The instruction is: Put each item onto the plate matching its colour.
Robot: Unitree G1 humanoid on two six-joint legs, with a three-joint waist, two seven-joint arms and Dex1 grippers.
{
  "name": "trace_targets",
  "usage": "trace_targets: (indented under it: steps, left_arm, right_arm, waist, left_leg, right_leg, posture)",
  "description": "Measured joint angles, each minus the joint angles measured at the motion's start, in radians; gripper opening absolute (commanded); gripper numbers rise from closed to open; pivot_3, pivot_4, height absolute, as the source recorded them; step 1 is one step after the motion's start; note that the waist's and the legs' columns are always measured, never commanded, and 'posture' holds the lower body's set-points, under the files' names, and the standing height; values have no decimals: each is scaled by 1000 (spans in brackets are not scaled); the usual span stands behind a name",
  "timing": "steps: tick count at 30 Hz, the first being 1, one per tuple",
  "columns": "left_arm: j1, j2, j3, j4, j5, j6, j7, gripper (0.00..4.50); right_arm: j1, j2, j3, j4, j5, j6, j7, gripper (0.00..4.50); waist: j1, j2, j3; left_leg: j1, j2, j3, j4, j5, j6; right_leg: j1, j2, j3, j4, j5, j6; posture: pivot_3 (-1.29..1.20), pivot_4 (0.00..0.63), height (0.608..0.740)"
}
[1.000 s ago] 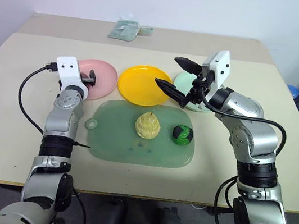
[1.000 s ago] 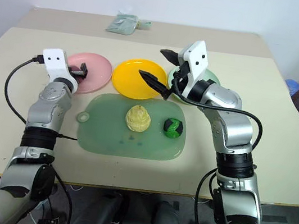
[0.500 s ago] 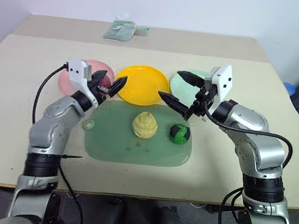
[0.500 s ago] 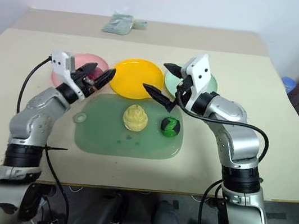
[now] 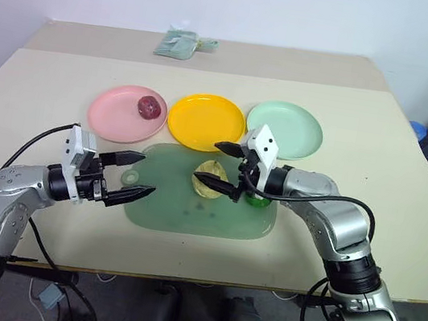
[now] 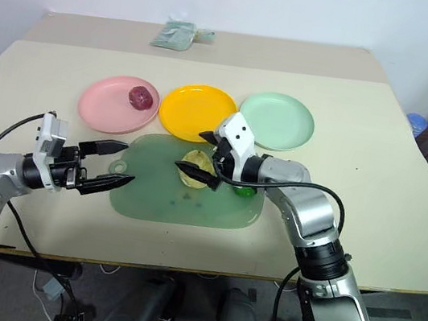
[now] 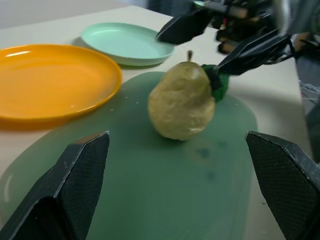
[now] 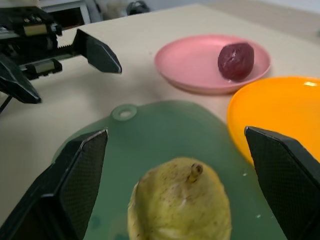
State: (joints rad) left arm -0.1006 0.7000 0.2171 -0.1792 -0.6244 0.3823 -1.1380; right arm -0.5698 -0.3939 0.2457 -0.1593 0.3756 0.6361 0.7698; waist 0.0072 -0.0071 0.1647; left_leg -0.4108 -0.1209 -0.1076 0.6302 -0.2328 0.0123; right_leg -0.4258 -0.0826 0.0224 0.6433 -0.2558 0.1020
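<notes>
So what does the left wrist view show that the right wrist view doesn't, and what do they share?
Left wrist view alone: the mint plate, a bit of the green ball behind the pear, and the open right tool above it. Right wrist view alone: the pink plate with the maroon ball on it, and the open left tool. Both: the pear upright on the green mat, beside the yellow plate.

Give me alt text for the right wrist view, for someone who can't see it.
A pale yellow toy pear stands on a translucent green mat, framed by the right claw's open fingers. Beyond it a maroon ball lies on a pink plate, beside a yellow plate; the left claw hovers open.
</notes>
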Motion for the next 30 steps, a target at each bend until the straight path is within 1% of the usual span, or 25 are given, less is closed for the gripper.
trace_targets:
  steps: [4,15,18,20,21,26,30]
  left_arm:
    - [48,-4,-3,-39,0,-5,0,4445]
    - [102,-14,3,-71,0,-18,27,4445]
    - [116,-14,9,-85,-2,-19,30,4500]
    - [128,-14,11,-92,-9,-19,30,4500]
    - [130,-14,13,-97,-12,-19,31,4500]
    - [156,-14,45,-128,-27,-16,62,4500]
    - [190,-23,55,-165,-43,-2,111,4500]
  right_arm:
    - [1,-1,12,18,-11,6,21,4500]
    - [1,0,23,56,-41,-4,44,4500]
    - [0,15,31,110,-59,-20,50,3653]
    - [-3,26,31,140,-67,-43,53,2686]
    - [-10,29,32,156,-74,-54,58,2438]
    - [-57,59,30,234,-99,-101,52,2409]
    - [-149,128,-12,301,-97,-142,17,2409]
  waist:
    - [-3,0,0]
    - [-2,0,0]
    - [-2,0,0]
    - [-3,0,0]
    - [-3,0,0]
    - [-4,0,0]
    - [-13,0,0]
  left_leg:
    - [0,0,0,-1,0,0]
    - [0,0,0,0,0,0]
    - [0,0,0,-1,0,0]
    - [0,0,0,-1,0,0]
    - [0,0,0,-1,0,0]
    - [0,0,0,-1,0,0]
    - [0,0,0,-2,1,-1]
  right_leg:
    - [0,0,0,0,0,0]
    - [0,0,0,0,0,0]
    - [0,0,0,0,0,0]
    - [0,0,0,0,0,0]
    - [0,0,0,0,0,0]
    - [0,1,0,1,0,0]
    - [-1,1,0,1,0,0]
  posture:
    - [0,150,740]
    - [0,150,740]
    - [0,150,740]
    - [0,150,740]
    - [0,150,740]
    - [0,150,740]
    - [0,150,740]
